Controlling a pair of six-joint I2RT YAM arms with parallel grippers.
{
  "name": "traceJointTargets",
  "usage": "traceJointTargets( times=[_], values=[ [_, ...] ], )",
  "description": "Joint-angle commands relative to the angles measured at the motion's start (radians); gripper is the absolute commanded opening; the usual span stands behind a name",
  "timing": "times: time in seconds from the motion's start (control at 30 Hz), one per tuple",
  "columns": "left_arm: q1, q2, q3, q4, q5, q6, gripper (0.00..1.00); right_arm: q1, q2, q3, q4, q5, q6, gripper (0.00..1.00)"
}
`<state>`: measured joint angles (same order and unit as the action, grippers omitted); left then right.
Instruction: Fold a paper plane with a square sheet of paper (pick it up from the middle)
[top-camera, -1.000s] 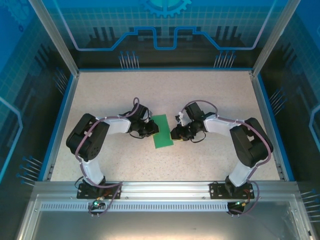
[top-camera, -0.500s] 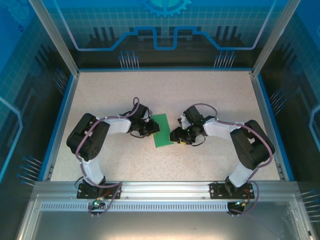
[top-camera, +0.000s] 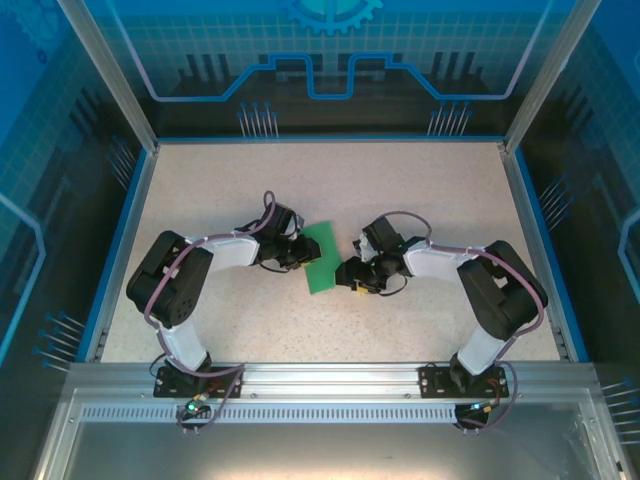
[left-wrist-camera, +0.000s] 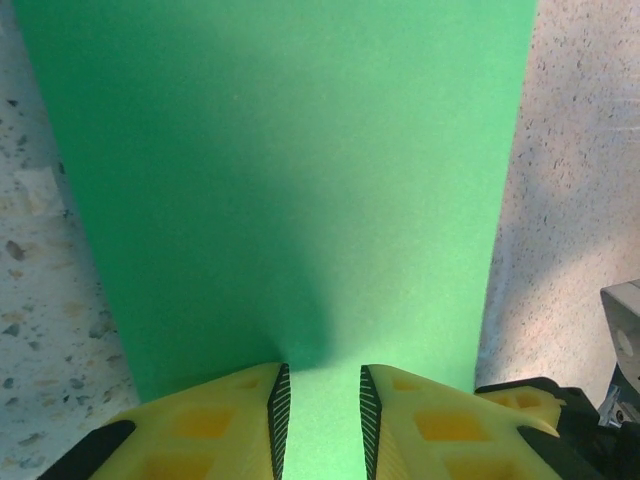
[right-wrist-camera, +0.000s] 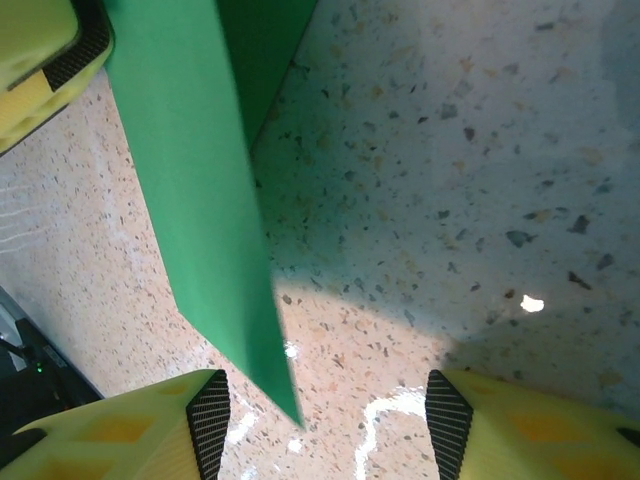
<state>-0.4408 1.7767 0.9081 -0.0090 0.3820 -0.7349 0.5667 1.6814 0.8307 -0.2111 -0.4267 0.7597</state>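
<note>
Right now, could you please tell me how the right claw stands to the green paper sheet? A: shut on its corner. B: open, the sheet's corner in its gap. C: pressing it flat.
B: the right claw stands wide open, and a pointed corner of the green paper sheet reaches between its fingers.

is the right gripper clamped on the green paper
No, the right gripper has its fingers wide apart, with just a corner of the square sheet of paper in the gap.
</note>
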Motion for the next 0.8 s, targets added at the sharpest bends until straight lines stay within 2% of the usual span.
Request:
traceJointTargets(
  times=[0.0, 0.4, 0.5, 0.63, 0.77],
  values=[
    [-0.002, -0.020, -0.006, 0.003, -0.006, -0.012, 0.30, 0.017, 0.012, -0.017, 0.030, -0.021, 0.029, 0.57],
    [-0.002, -0.011, -0.002, -0.001, -0.006, -0.011, 0.30, 0.024, -0.068, -0.053, 0.041, -0.003, 0.061, 0.24],
    [-0.003, -0.008, -0.003, 0.000, -0.007, -0.010, 0.29, 0.024, -0.077, -0.053, 0.045, 0.005, 0.061, 0.19],
    [-0.002, -0.006, -0.004, 0.000, -0.008, -0.010, 0.29, 0.024, -0.080, -0.044, 0.050, 0.015, 0.061, 0.18],
    [-0.002, -0.002, -0.004, 0.000, -0.007, -0.009, 0.29, 0.024, -0.083, -0.045, 0.056, 0.030, 0.061, 0.27]
  ],
)
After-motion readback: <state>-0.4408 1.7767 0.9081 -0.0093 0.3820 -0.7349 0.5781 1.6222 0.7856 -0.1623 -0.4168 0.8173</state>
